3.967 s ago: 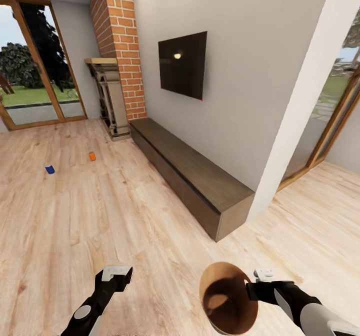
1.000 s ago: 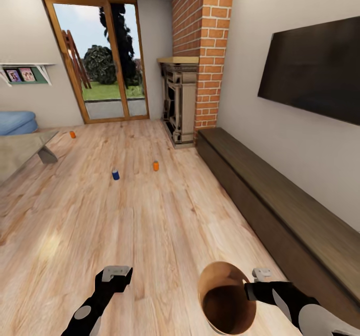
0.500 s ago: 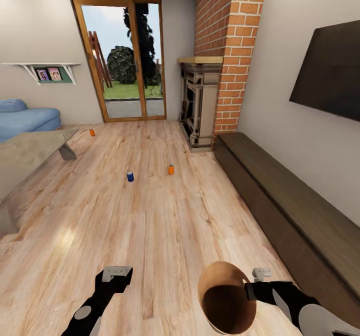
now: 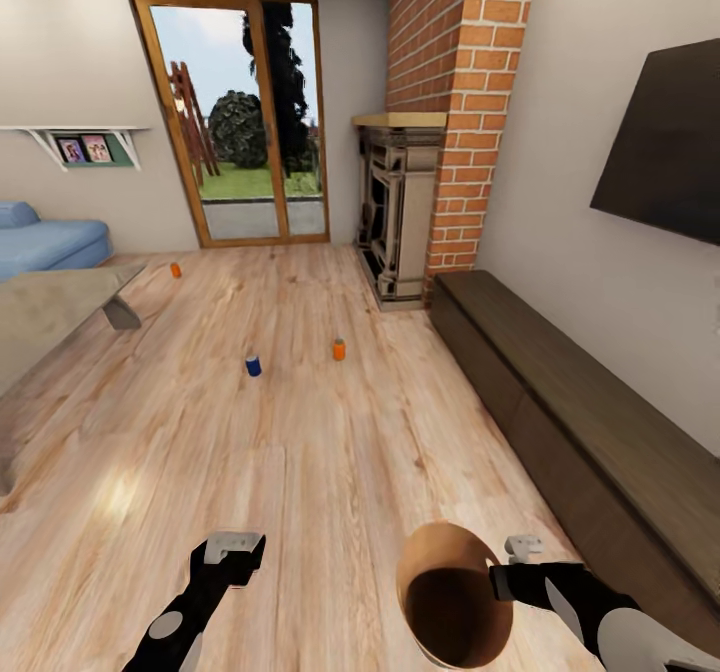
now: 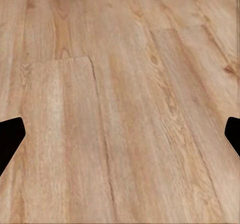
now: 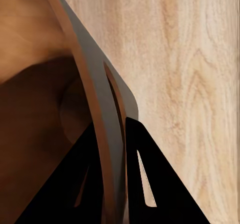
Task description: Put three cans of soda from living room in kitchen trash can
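Below, right fingers (image 4: pixel 500 580) pinch the grey, brown-lined tash can (image 4: pixel 452 597) by its rim; left fingers (image 4: pixel 232 549) spread, empty.

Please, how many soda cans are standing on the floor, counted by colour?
Orange cans: 2, one near the fireplace and one far by the glass table
Blue cans: 1
Total: 3

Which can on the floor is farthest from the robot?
The orange can by the glass table; the blue can and other orange can stand closer, mid-floor.
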